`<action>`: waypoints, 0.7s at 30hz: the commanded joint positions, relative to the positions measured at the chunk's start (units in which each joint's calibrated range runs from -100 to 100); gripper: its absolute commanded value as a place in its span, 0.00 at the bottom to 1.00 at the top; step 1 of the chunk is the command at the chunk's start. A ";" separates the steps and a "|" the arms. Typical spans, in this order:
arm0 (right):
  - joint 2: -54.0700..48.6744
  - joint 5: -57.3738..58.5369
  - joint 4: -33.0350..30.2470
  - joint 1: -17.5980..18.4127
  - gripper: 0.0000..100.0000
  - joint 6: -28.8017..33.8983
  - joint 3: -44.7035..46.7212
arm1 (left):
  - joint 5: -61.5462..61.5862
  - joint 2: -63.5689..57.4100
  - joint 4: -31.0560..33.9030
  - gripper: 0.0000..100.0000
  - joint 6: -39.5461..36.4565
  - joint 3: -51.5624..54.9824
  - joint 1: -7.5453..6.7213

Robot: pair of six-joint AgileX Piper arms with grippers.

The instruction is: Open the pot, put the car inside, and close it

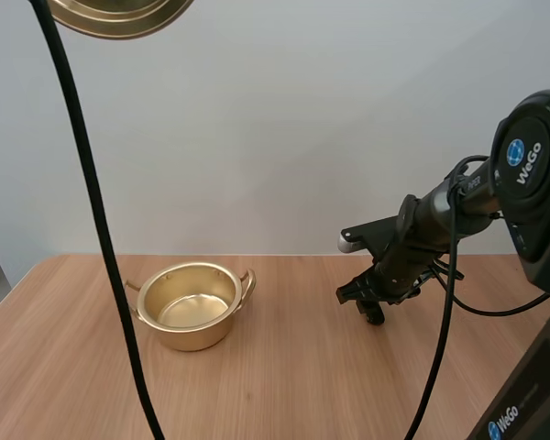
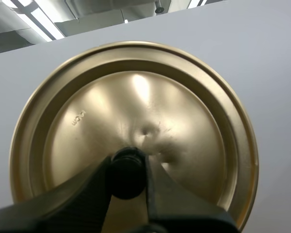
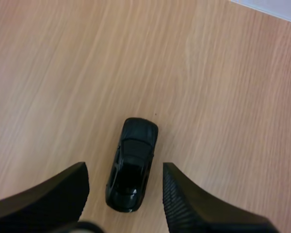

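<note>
Shiny brass-coloured metal pot (image 1: pixel 193 305), wood-grain table (image 1: pixel 302 367)

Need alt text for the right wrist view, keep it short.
A small black toy car lies on the wooden table between the open fingers of the right gripper. The fingers stand on either side of the car without touching it.

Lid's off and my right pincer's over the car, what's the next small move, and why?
Probably lower the right pincer and close on the black car: its open fingers straddle it without touching, while the pot stands open and the left pincer holds the lid up.
</note>
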 commanded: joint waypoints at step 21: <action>5.81 2.91 -0.26 -0.02 0.00 -1.49 -3.47 | -7.32 6.27 -0.13 0.00 0.36 -19.33 0.02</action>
